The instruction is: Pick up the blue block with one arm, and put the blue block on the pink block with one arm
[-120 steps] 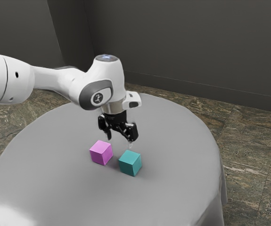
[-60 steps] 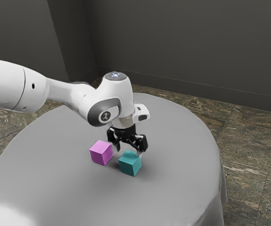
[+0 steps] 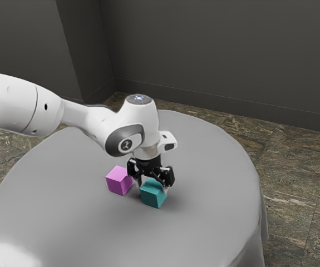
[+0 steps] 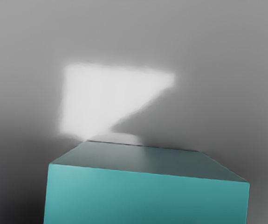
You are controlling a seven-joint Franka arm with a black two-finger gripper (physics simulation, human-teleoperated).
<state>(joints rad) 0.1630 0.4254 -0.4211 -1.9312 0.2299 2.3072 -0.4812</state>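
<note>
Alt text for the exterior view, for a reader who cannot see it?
A white robot arm reaches down over a blue-green block on a round grey table, its black jaws open on either side of the block's top. A pink block sits beside it, toward the exterior view's left.

round grey table (image 3: 215, 167), pink block (image 3: 119, 180) and blue block (image 3: 153, 194) resting on it, near each other
</note>
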